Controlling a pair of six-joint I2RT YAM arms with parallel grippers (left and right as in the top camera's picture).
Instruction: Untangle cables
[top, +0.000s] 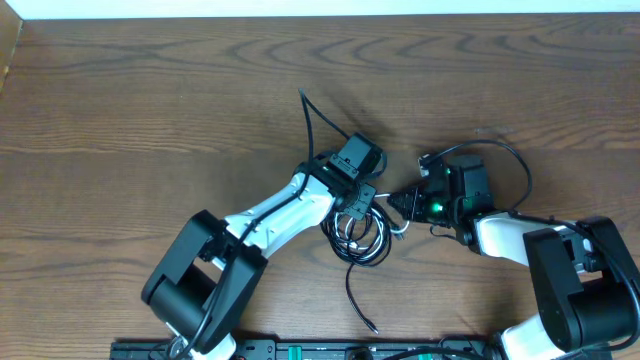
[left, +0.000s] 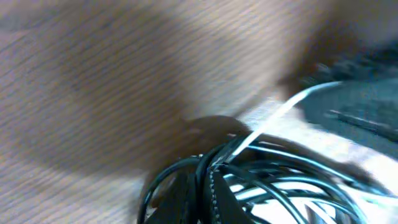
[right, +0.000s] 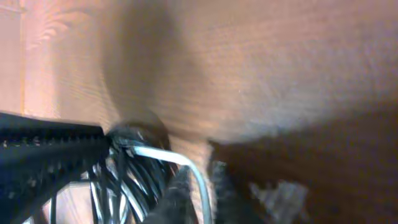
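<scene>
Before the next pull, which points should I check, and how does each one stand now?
1. Left gripper shut at black cable: ok.
2. White cable lies between right gripper fingers: ok.
3. Right gripper grips it firmly: cannot tell.
4. Black cable separated from white cable: not ok, both tangled.
5. Black cable's loose end lies on table, clear of arms: ok.

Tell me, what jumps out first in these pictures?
A knot of thin black cable lies in the middle of the wooden table, with one loose end trailing away below. The left arm and right arm lean in on it from either side, and a green light glows on the right one. Close up, a thin white cable runs from the knot between the right fingers.
</scene>
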